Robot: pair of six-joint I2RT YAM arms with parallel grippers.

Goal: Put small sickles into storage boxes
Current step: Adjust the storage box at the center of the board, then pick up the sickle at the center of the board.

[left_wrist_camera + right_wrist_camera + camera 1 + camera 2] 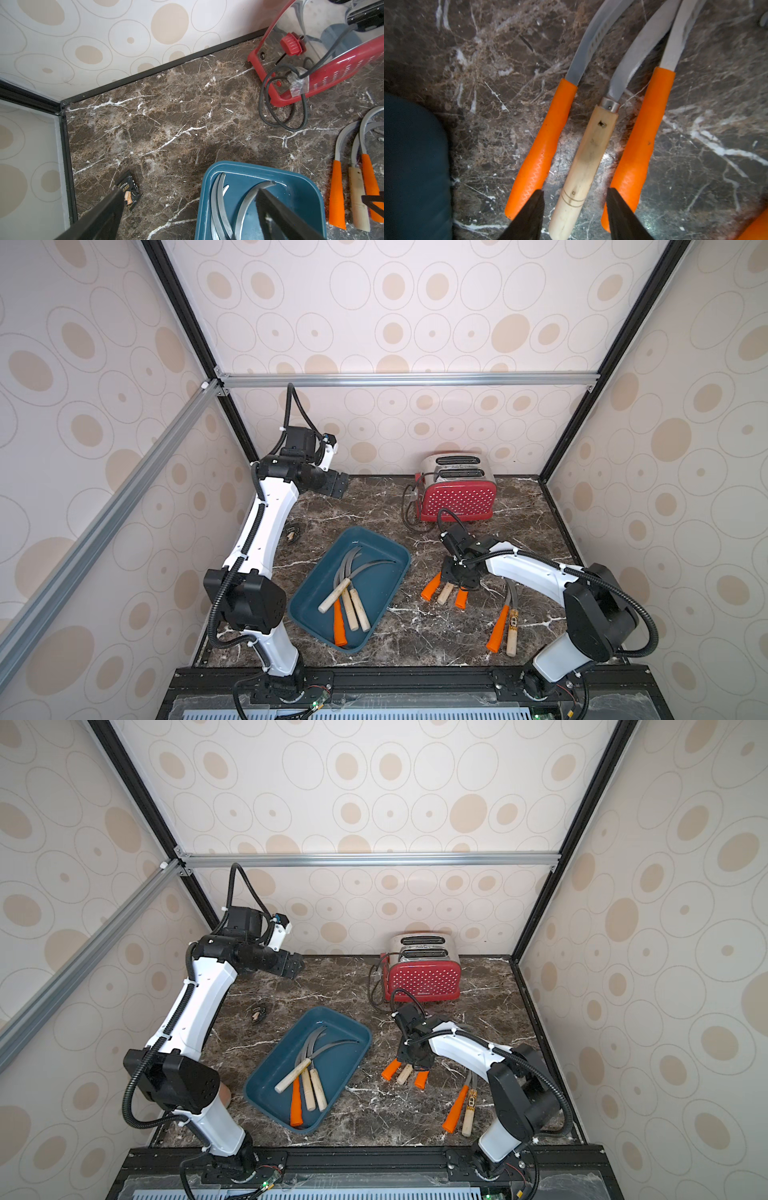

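While spread astride the wooden-handled sickle (591, 149), lower the right gripper (576, 207), close on the handle directly beneath, then lift clear.

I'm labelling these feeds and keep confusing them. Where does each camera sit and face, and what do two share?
Both top views: high at the front, looking down and back over the table, tray and toaster; left arm and right arm show.
Left wrist: raised near the back, looking down on tray end and toaster; the open left gripper shows.
Right wrist: low, looking down on the wood-handled sickle between two orange-handled sickles; the open right gripper straddles it.
Shared: both wrist views show those three sickles and the tray.
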